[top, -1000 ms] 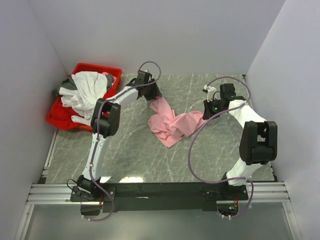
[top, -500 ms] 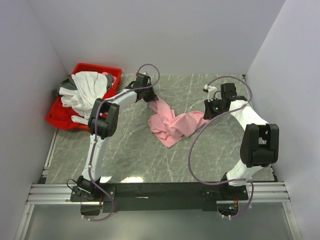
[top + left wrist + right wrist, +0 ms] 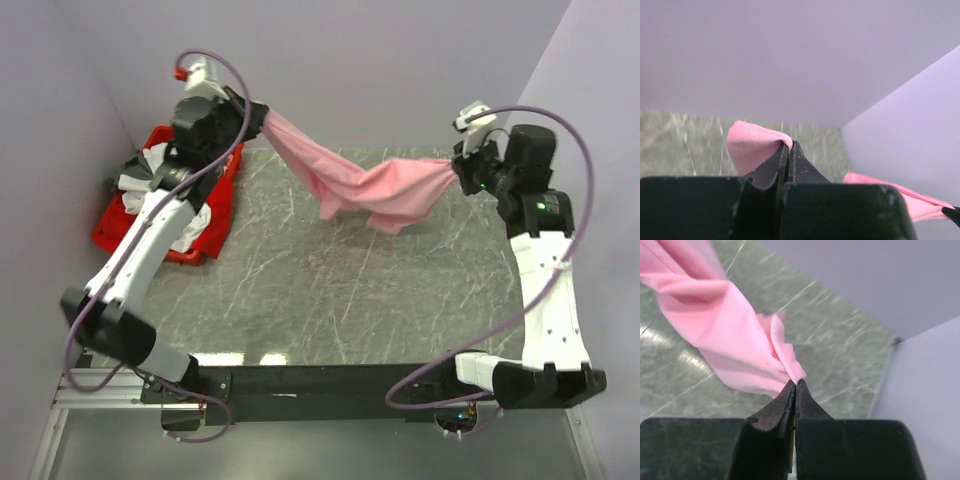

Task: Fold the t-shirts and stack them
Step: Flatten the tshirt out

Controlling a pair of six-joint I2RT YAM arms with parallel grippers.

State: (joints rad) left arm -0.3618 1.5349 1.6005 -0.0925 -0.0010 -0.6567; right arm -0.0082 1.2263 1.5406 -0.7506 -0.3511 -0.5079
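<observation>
A light pink t-shirt [image 3: 360,185] hangs stretched in the air between my two grippers, high above the marble table. My left gripper [image 3: 262,117] is shut on one end of it at the back left; in the left wrist view the pink cloth [image 3: 752,147] bulges at my closed fingertips [image 3: 790,145]. My right gripper [image 3: 456,165] is shut on the other end at the back right; in the right wrist view the shirt [image 3: 735,345] fans out from the tip [image 3: 795,382]. White and dark grey shirts [image 3: 150,170] lie in the bin.
A red plastic bin [image 3: 135,238] stands at the back left of the table, partly under my left arm. White walls close in the back and both sides. Purple cables loop off both arms.
Both arms have risen and swung apart, lifting the pink shirt off the table where it lay crumpled and stretching it out between them.
</observation>
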